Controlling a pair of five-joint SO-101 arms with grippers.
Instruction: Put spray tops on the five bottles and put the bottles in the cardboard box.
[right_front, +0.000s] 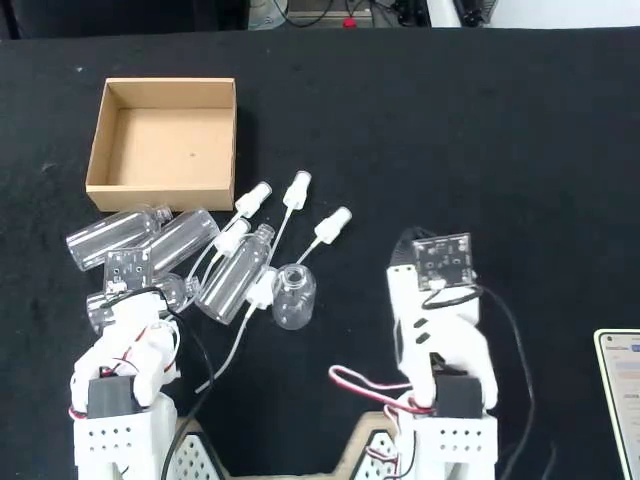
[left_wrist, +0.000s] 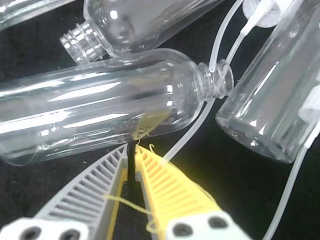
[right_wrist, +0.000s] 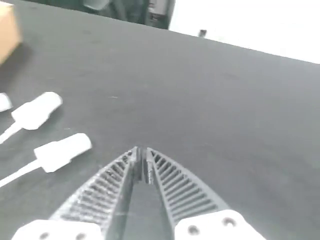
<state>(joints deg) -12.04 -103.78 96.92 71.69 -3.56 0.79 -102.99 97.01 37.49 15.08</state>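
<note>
Several clear bottles lie in a heap just below the cardboard box (right_front: 165, 140), among them a left one (right_front: 110, 235) and a middle one (right_front: 235, 275); another bottle (right_front: 294, 295) stands upright. White spray tops (right_front: 297, 188) with thin tubes lie scattered among them. My left gripper (left_wrist: 134, 150) is shut with nothing in it, its tips right against the side of a lying bottle (left_wrist: 100, 115). My right gripper (right_wrist: 141, 152) is shut and holds nothing, hanging over bare cloth with two spray tops (right_wrist: 62, 150) a little way off.
The table is covered in black cloth (right_front: 480, 130), bare across the right half. The left arm (right_front: 125, 370) and right arm (right_front: 445, 340) rise from the near edge. A white device (right_front: 622, 390) lies at the right edge.
</note>
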